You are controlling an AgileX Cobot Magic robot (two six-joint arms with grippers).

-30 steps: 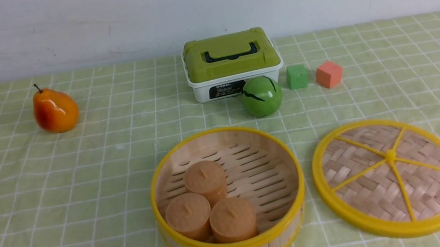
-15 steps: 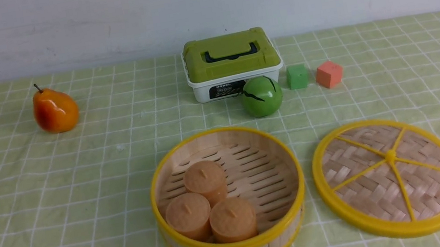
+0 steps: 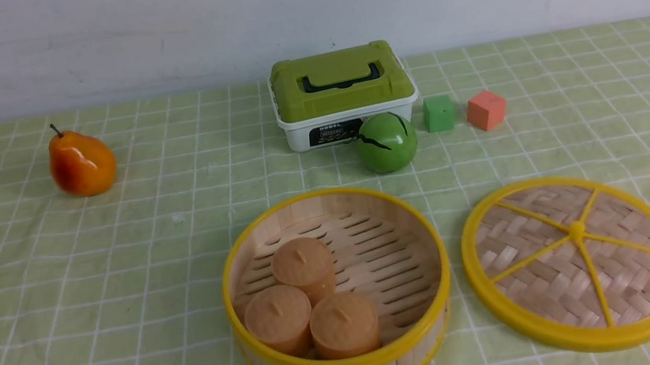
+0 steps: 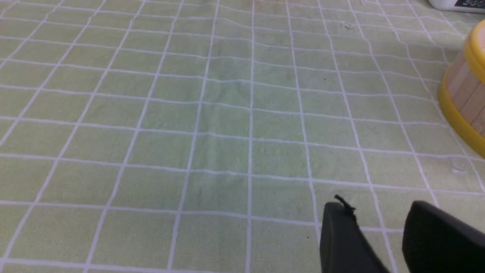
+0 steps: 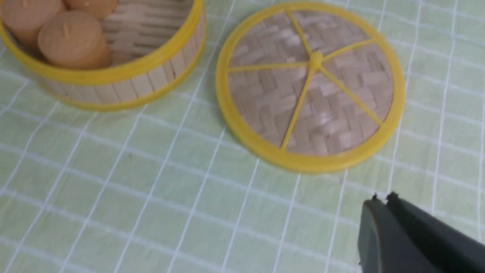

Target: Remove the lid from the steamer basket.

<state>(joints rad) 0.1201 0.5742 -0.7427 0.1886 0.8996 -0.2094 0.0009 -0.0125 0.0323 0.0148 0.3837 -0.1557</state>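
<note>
Right wrist view: the lid point(image 5: 310, 87) was seen lying flat on the checked cloth point(image 5: 151, 182), already off, just beside the basket point(image 5: 113, 81) on the robot's right. The right gripper point(image 5: 382, 199), closed and empty, was placed nearer it. The left gripper point(image 4: 379, 206) was held open over the cloth beside the basket.

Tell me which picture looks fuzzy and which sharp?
Front view: sharp, evenly lit, small glint on the pear. Right wrist view: fuzziest, the lid smeared, the right pincer a dark blur. Left wrist view: tablecloth crisp, left pincer out of focus.
</note>
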